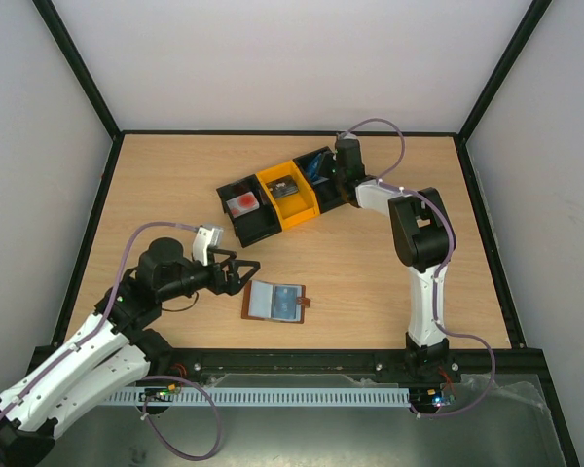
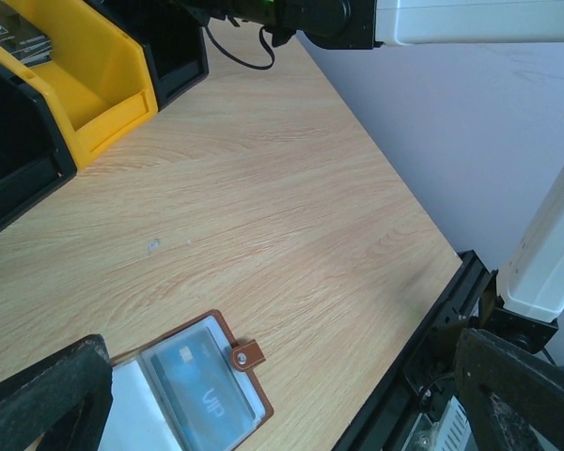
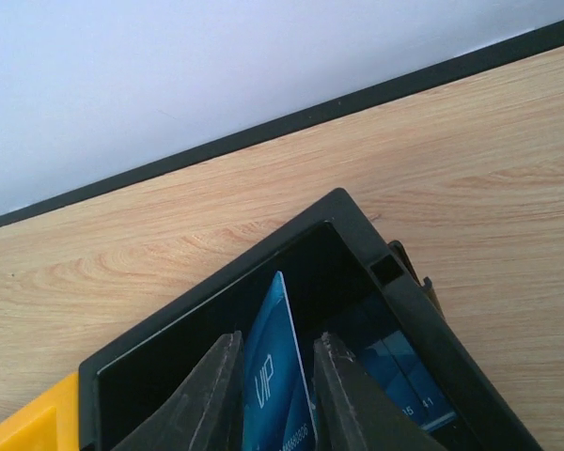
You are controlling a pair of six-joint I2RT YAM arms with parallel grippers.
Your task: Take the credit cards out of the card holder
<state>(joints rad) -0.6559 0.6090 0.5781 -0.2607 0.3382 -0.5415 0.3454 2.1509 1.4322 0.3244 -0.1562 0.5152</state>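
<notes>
The right gripper (image 3: 278,346) hangs inside the far black plastic bin (image 3: 376,246). Its jaws stand a sliver apart around a blue VIP credit card (image 3: 274,385) that is up on edge; we cannot tell whether they pinch it or it stands loose. To drop it well, we would open fully while low in the bin, then rise straight up, clear of the walls. Something flat and blue (image 3: 395,376) lies on the bin floor. The left gripper (image 1: 247,276), jaws spread wide and empty, hovers beside the open brown leather card holder (image 1: 275,302) on the wooden bench (image 1: 370,282), where another blue card (image 2: 202,399) sits sleeved. The yellow bin (image 1: 288,197) holds a dark card (image 2: 9,36).
</notes>
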